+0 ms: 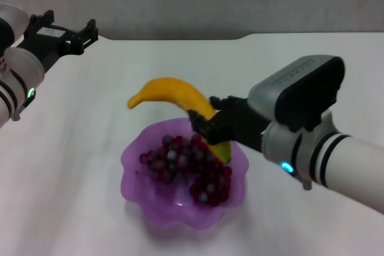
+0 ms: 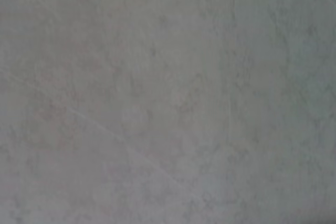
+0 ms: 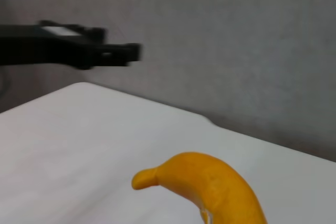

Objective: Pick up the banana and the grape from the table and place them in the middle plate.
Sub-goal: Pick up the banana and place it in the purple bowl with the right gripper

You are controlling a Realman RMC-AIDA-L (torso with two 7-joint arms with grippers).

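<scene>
Right gripper (image 1: pixel 208 125): fingers clamped on the banana (image 1: pixel 174 95) near its greenish end, holding it tilted over the far rim of the middle plate (image 1: pixel 135 166), stem end raised. Grape (image 1: pixel 187 166): bunch lying inside the plate on the table (image 1: pixel 90 118). Left gripper (image 1: pixel 84 35): held off at the far left above the table, jaws apart and holding nothing.

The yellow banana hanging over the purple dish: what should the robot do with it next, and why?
Probably lower it a little and let go. The right hand holds the curved yellow banana tilted over the scalloped purple plastic dish, where the dark red grape bunch already lies. The left hand waits far off.
</scene>
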